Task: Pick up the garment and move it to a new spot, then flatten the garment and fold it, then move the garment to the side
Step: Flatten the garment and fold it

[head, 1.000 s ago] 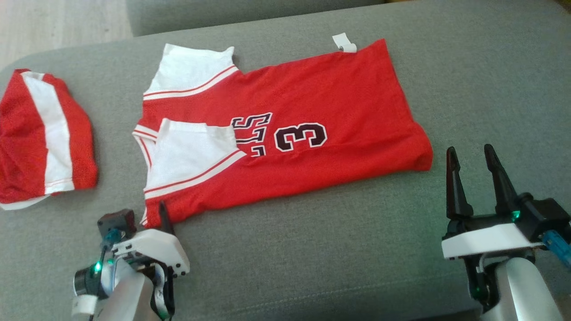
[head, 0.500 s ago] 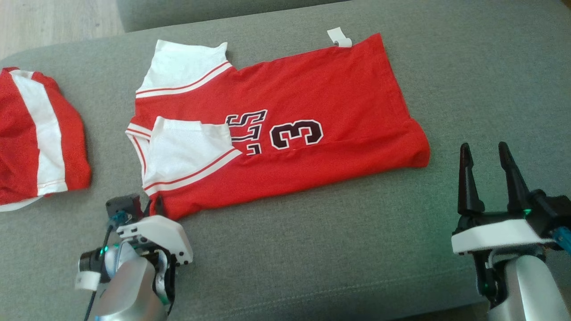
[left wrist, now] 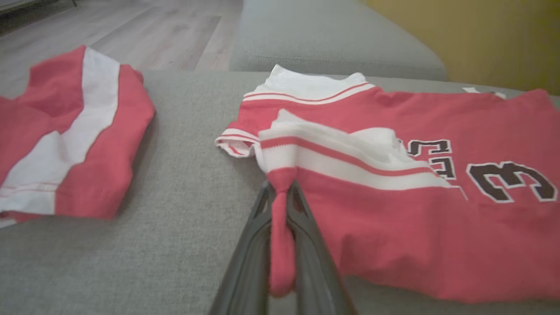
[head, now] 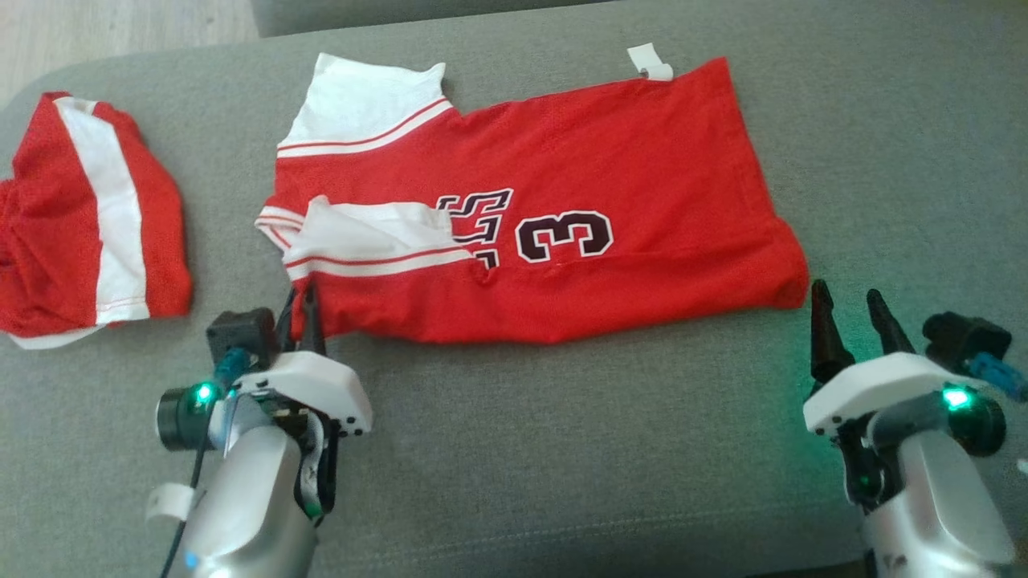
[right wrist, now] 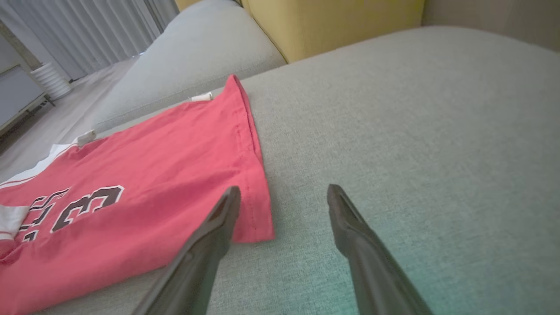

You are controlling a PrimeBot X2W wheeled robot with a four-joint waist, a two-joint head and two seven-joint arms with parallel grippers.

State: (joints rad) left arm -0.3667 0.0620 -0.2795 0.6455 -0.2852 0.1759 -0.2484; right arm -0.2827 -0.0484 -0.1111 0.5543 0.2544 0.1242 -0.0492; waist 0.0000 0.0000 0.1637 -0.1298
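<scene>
Clamps seven-o'clock corner of red number-3 jersey (head: 642, 185), flat on sofa (head: 562, 449), in left tool (head: 303, 301); holds right tool (head: 846, 294) open.

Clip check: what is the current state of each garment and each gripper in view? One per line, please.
jersey, folded lengthwise, lying on the grey cushion, near sleeve-end corner pinched.
shorts, loosely folded, lying apart at the left, untouched.
left gripper, shut on the jersey's near corner, fabric bunched between its fingers.
right gripper, open, nothing between its fingers, by the jersey's hem corner.
</scene>
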